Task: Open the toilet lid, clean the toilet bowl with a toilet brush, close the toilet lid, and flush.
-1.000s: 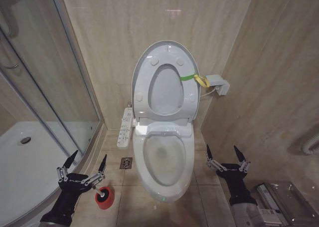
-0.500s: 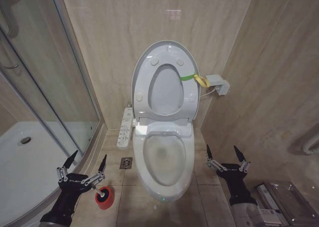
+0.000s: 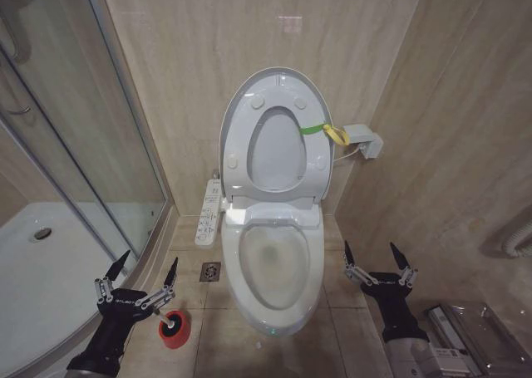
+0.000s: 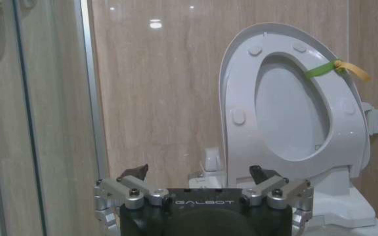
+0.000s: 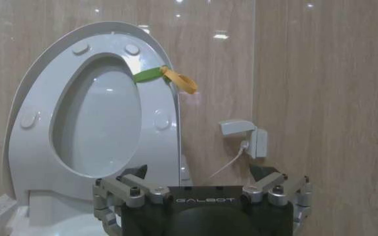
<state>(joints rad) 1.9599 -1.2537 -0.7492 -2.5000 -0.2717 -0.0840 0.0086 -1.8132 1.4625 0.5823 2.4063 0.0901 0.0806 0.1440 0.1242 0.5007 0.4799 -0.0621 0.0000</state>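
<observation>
The toilet bowl (image 3: 274,266) is exposed, with the toilet lid (image 3: 277,137) upright against the wall. The toilet brush (image 3: 170,320) stands in its red holder (image 3: 175,330) just beside your left gripper (image 3: 143,277). Both grippers have their fingers spread and empty; the right gripper (image 3: 376,255) idles beside the bowl. Descend squarely onto the handle.

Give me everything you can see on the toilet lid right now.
The toilet lid is glossy white plastic, oval, raised upright against the beige wall with the ring seat folded up in front of it. A yellow-green strap loop hangs at the edge nearest the robot's right side. Neither claw touches it.
</observation>
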